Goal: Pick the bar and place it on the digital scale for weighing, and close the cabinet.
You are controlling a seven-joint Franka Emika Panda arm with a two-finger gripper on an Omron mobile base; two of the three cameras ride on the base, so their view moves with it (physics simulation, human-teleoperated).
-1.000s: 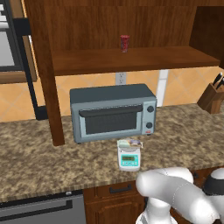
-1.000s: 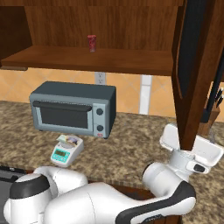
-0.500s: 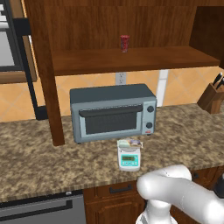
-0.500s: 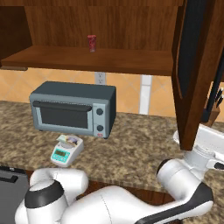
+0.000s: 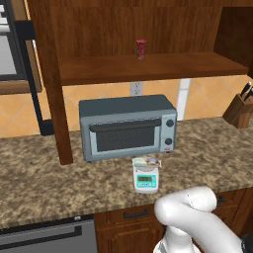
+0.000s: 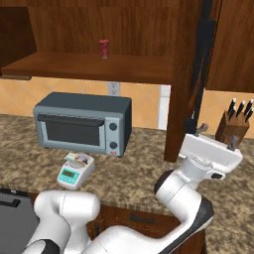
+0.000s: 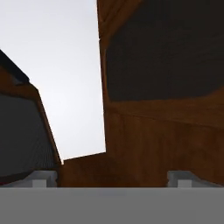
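Gripper: I see it (image 6: 217, 137) at right of centre in the right base view, pointing up, jaws spread wide with nothing between them. It sits beside the lower part of the open cabinet door (image 6: 191, 74).
Fingers: in the hand view one grey tip (image 7: 40, 178) shows at lower left and the other at lower right, far apart, brown wood between and beyond them.
Cabinet: dark-brown wall cabinet (image 5: 133, 29) across the top of the left base view, standing open; the door swung out toward me carries a black vertical bar handle (image 6: 200, 64).
Hand view: I look up a door's arched dark panel (image 7: 166, 48) at upper right, pale background at upper left.
Bar: pale wrapper with yellowish-green marks (image 5: 147, 161), lying on the platter of the digital scale (image 5: 146, 179), centre of the left base view; I see it also in the right base view (image 6: 78, 158) at lower left.
Scale: on the speckled counter (image 5: 39, 173), just in front of the grey-blue toaster oven (image 5: 127, 126), green display facing me.
Shelf: a red can (image 5: 141, 49) stands upright on the cabinet shelf, upper centre.
Knife block: far right of the counter (image 6: 233, 126), near the gripper.
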